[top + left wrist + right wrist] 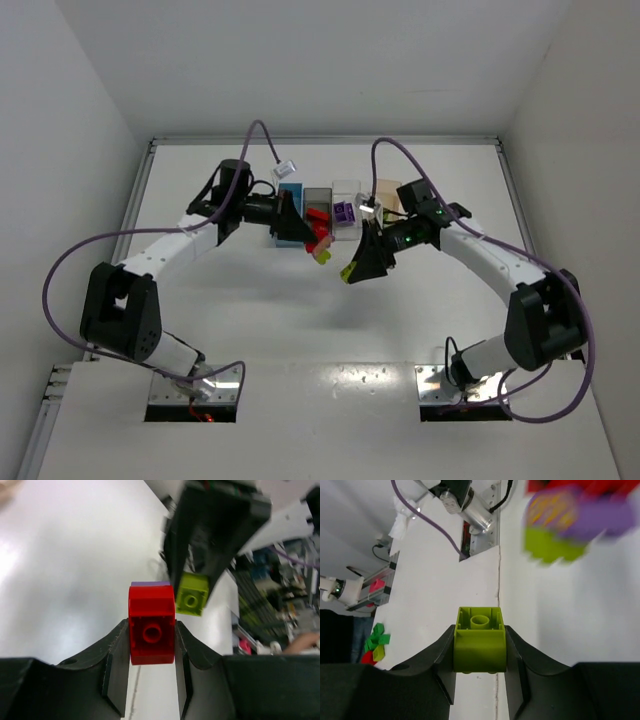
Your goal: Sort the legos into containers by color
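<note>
The legos (319, 244) in play are both off the worktop (250, 330), hanging in the air just short of the containers (318, 192) lined up at 12 o'clock. The left jaws are clenched on a multicoloured stack (151, 630), red face toward the wrist camera with a purple layer behind. The right jaws are clamped on a single lime-yellow brick (480, 641), pinched by its smooth side walls. My worry is how close the two are. From the left wrist the lime-yellow brick sits just beside the stack, at its 2 o'clock. From overhead the black finger housings are near enough that a small swing by either arm could knock them together and jar a brick loose. The side pinch on the lime-yellow brick looks slippery too, so a bump might twist it out. The stack also seems to have several colours joined, so letting it go whole into any bin would mis-sort it. The left arm (170, 245) arcs in from its base at 7 o'clock, wrist pointing toward 3 o'clock. The right arm (490, 260) mirrors it from 5 o'clock, its wrist dipped toward 8 o'clock.
</note>
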You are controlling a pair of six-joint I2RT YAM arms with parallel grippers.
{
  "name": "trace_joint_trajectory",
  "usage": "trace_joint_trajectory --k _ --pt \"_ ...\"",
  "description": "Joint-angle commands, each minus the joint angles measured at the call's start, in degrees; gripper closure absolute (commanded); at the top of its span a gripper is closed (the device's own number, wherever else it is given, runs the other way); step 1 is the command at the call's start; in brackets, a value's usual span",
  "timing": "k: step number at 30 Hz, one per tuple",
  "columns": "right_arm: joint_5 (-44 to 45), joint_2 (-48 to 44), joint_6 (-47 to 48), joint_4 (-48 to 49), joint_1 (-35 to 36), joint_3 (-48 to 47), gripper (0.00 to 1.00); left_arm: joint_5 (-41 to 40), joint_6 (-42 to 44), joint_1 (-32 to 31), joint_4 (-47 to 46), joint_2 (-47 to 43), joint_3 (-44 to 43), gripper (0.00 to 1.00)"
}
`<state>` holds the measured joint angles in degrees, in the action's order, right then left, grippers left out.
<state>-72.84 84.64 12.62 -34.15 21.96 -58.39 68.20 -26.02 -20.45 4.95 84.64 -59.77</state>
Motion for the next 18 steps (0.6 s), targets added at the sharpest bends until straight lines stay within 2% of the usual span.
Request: trace_joint_trajectory --k 1,5,8,10,13,16,18 --pt "1.7 -4.4 4.4 -1.3 0.0 1.9 0.98 -2.8 0.0 3.3 -3.7 -1.5 -4.4 0.99" --pt "7.2 -6.8 4.4 -0.2 0.0 3.9 0.98 -7.1 0.0 5.5 -4.9 -4.0 -4.4 0.99" --pt "12.3 -8.0 0.4 6.3 -1.2 4.6 0.98 -11.6 0.5 6.1 -5.4 -8.7 -1.2 0.99" --pt "17.0 -8.0 -5.7 10.8 -1.2 5.2 0.98 -15.4 3.1 6.1 -3.9 -11.6 -0.5 0.99" --pt "29.6 -8.6 -11.0 16.2 -1.2 4.7 0.98 -25.0 6.7 6.1 0.0 -17.7 0.8 0.99" --pt "47.5 -6.9 -13.6 20.0 -1.7 2.4 0.98 -33.3 8.4 6.1 2.8 -22.4 2.1 0.99" --pt "52.5 -4.3 -13.6 20.7 -1.7 -1.0 0.98 -36.9 9.1 6.7 3.9 -23.6 3.4 0.99"
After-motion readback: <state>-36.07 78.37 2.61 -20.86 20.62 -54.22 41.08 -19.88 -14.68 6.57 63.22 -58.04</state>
